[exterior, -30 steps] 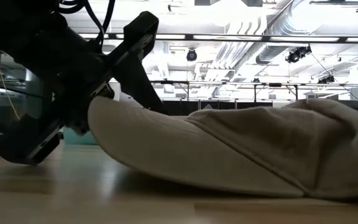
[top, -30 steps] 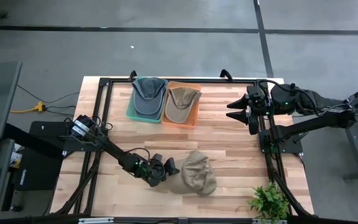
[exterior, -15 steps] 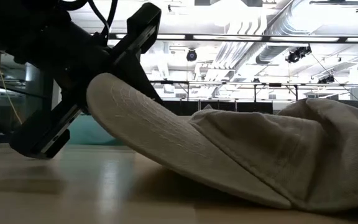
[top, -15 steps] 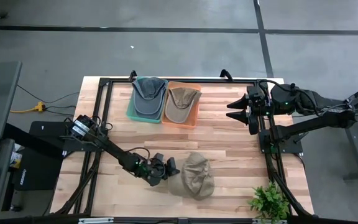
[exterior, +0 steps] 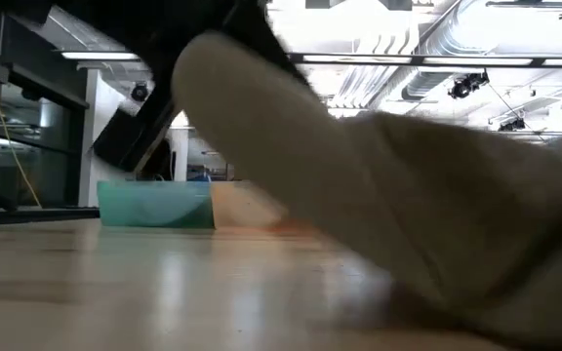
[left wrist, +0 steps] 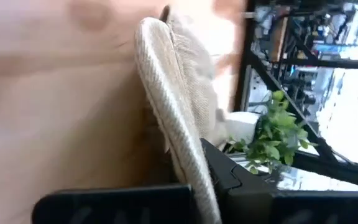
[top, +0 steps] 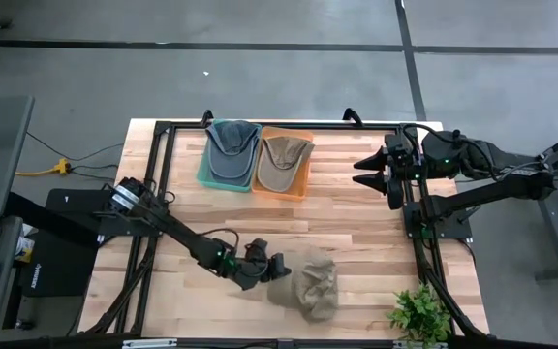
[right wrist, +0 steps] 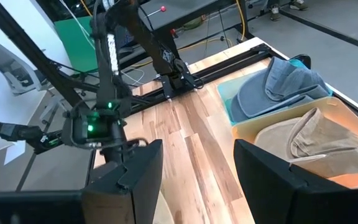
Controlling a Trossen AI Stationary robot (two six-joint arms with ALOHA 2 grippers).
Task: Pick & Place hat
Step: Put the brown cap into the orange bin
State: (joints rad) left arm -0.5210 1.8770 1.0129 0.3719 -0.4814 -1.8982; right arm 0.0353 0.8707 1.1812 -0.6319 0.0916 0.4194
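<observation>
Where gripped, hat [top: 314,287] brim leftward

We count three hats [top: 315,288], two bins [top: 204,167], one potted plant [top: 419,313] at lower right, and two arms [top: 177,236].

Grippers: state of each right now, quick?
Left gripper: closed on the brim of the beige hat, near the table's front edge.
Right gripper: open, holding nothing, waiting at the table's right side.
</observation>
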